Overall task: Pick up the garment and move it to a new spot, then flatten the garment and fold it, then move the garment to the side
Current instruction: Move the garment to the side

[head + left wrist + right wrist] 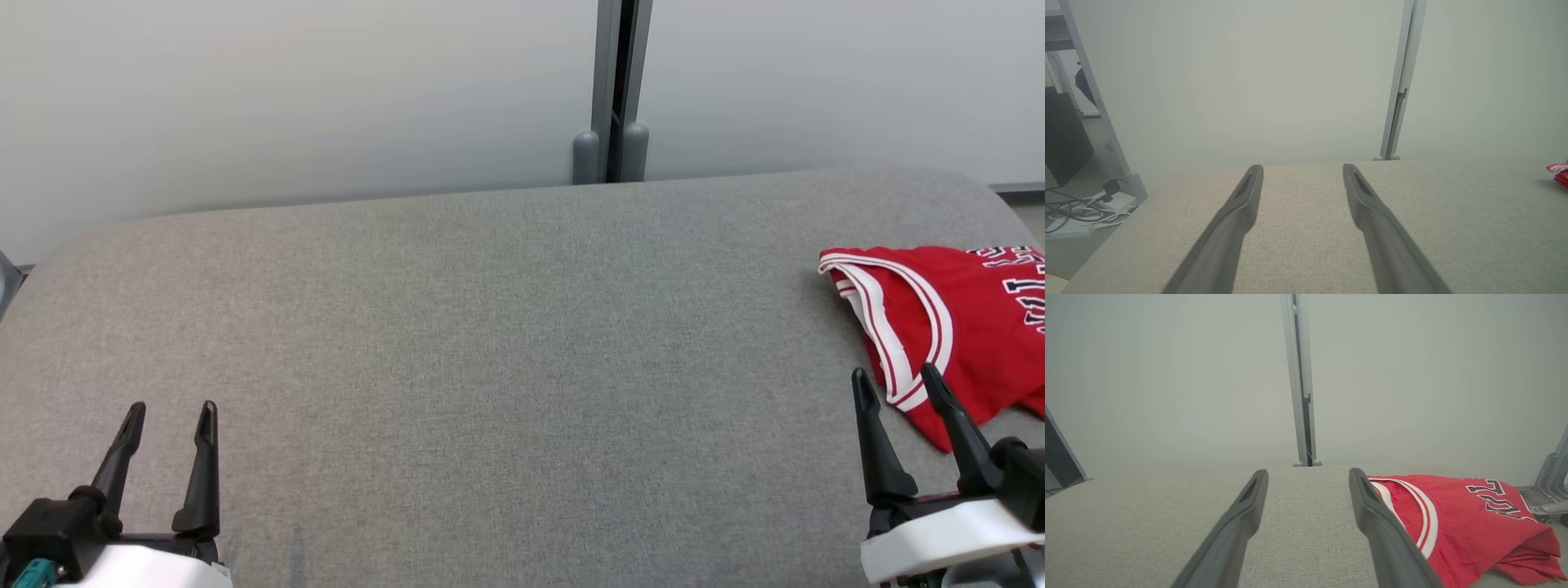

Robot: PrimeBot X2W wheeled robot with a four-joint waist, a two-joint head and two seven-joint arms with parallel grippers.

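Plainly soft and light: a red garment (951, 318) of thin sports cloth, with white-and-dark banded trim round an opening and dark lettering edged in white. No stiffness to lean on; likely to sag, drape and drag along the grey cloth-covered table (490, 327) when lifted, and to slip a little on itself where doubled. Not fragile. Best taken by pinching a thicker edge rather than the flat middle, namely the banded trim, nearest the right gripper (893, 370). For the later flattening, better held at two well-separated points, one per gripper.

Lying rumpled at the right end of the table, partly cut off by the right border of the head view. Banded opening turned toward the table's middle, lettered part away toward the robot's right, loose folds bunched at the near right corner of the heap. Long axis judged to run across the table, left to right, though hard to settle with the cloth crumpled and partly out of frame.

Right gripper at the garment's near left edge, jaws spread, nothing pinched; not touching the cloth. Left gripper (174, 406) well apart at the table's near left, jaws likewise spread and empty.
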